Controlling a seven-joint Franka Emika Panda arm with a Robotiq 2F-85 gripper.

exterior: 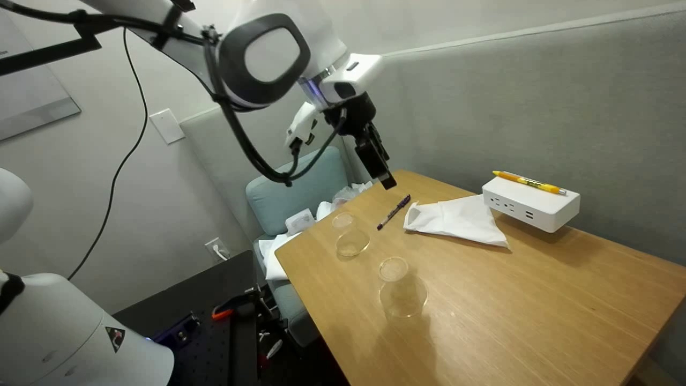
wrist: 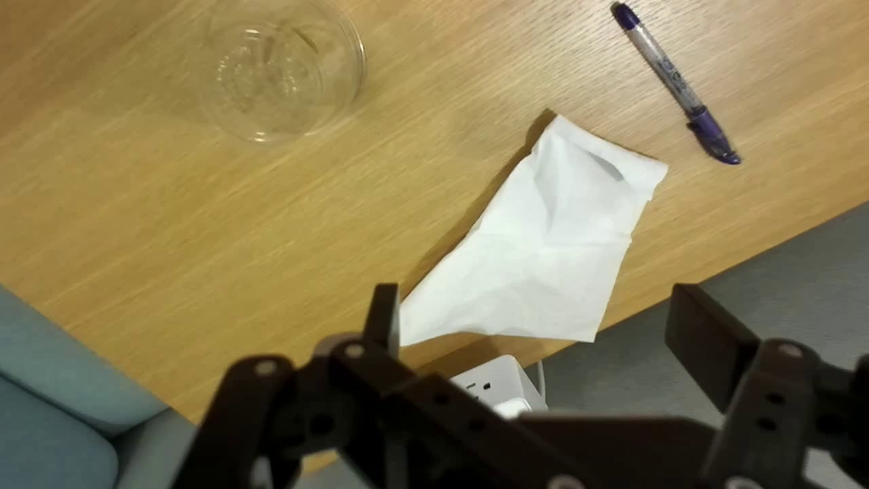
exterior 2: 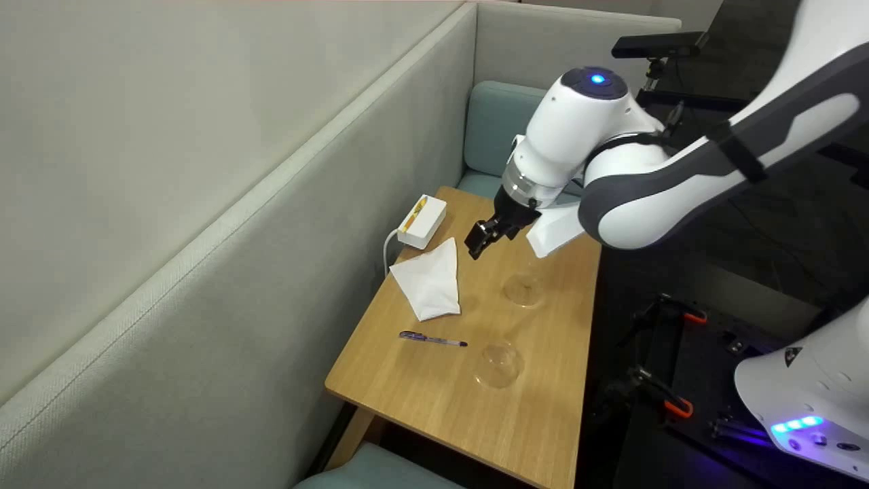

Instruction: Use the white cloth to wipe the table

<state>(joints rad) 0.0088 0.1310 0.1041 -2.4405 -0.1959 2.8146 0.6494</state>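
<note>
The white cloth (exterior: 455, 217) lies creased on the wooden table (exterior: 536, 300), near the padded wall; it also shows in an exterior view (exterior 2: 429, 280). In the wrist view the cloth (wrist: 543, 238) lies ahead of and between the fingers, and its near left corner meets the left finger's outline. The table (wrist: 204, 224) shows around it. My gripper (wrist: 536, 292) is open and empty. In both exterior views the gripper (exterior: 387, 181) (exterior 2: 476, 246) hangs above the table, apart from the cloth.
Two clear cups (exterior: 403, 297) (exterior: 352, 243) stand on the table; one cup shows in the wrist view (wrist: 285, 81). A purple pen (exterior: 394, 212) lies beside the cloth. A white power box (exterior: 528, 203) with a yellow pen (exterior: 528, 182) on top sits at the padded wall (exterior: 509, 107).
</note>
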